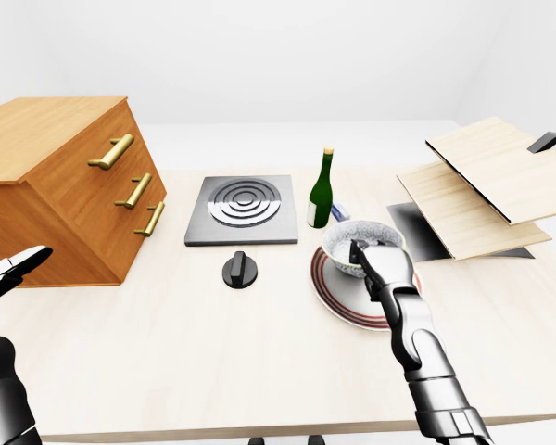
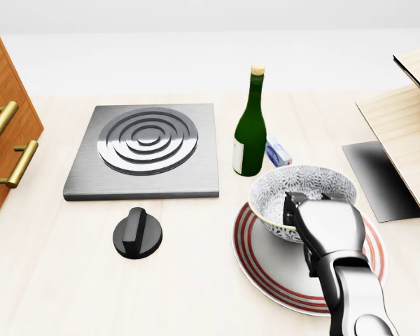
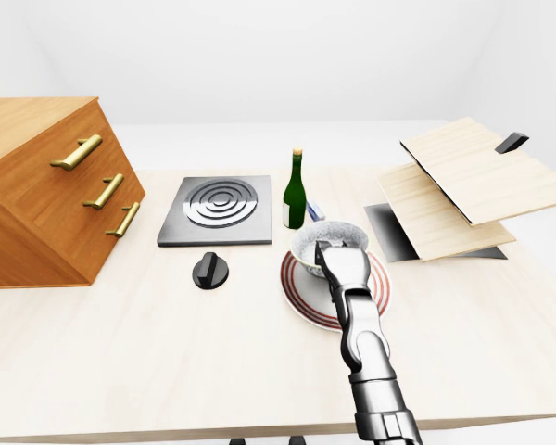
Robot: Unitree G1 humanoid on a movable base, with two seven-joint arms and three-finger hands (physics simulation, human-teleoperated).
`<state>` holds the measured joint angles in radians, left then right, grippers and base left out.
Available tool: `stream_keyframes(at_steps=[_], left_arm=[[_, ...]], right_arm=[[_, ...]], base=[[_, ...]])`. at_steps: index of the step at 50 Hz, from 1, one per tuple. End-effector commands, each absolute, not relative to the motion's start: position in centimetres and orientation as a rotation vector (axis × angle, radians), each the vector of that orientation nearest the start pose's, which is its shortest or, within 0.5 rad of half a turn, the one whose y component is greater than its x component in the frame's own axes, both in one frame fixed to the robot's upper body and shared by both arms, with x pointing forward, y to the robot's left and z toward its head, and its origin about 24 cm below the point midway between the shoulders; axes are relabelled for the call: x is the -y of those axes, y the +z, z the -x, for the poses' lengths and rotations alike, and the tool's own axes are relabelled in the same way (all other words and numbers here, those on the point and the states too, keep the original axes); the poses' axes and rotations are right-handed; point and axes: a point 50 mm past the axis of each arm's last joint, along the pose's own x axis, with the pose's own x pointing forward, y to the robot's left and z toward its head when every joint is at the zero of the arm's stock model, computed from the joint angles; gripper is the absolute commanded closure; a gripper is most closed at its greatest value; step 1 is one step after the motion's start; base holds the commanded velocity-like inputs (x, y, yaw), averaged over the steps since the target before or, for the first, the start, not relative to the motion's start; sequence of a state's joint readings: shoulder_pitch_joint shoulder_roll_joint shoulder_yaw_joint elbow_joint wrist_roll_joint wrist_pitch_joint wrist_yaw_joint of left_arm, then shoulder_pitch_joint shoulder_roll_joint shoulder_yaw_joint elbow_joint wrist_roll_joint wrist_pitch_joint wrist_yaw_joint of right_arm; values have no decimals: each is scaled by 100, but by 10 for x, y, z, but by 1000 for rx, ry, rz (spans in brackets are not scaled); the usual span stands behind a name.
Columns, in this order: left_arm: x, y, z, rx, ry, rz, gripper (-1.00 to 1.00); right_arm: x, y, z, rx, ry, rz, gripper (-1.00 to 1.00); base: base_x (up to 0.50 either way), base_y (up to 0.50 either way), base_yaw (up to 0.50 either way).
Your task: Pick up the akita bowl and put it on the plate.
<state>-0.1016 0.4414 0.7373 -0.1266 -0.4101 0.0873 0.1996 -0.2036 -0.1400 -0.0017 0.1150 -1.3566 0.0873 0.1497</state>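
The akita bowl (image 2: 294, 190), white with a dark speckled pattern, sits low over the upper left part of the red-ringed plate (image 2: 266, 269). My right hand (image 2: 302, 210) grips the bowl's near rim, with fingers closed on it. Whether the bowl's foot touches the plate is hidden by the hand. In the left-eye view my left hand (image 1: 9, 273) hangs at the far left edge, fingers spread, holding nothing.
A green bottle (image 2: 250, 126) stands just above the bowl, with a small blue-white box (image 2: 277, 152) beside it. A metal burner plate (image 2: 145, 148) and black knob (image 2: 137, 233) lie left. A wooden drawer cabinet (image 1: 65, 190) is at left, a tilted wooden rack (image 1: 482, 181) at right.
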Motion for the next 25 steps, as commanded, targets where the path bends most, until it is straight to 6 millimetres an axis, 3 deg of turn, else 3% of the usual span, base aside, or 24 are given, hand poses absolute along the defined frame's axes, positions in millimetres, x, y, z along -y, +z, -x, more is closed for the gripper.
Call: stream_keyframes(at_steps=[1,25], left_arm=[[-373,171,-199,426,796,30,-100],[-373,171,-197,432,796,29,-100]], right_arm=[[174,63,-293,-68,0,1473,100],[174,50,-291,-88,12,1454,100]], base=[[0,0,0],[0,0,0]])
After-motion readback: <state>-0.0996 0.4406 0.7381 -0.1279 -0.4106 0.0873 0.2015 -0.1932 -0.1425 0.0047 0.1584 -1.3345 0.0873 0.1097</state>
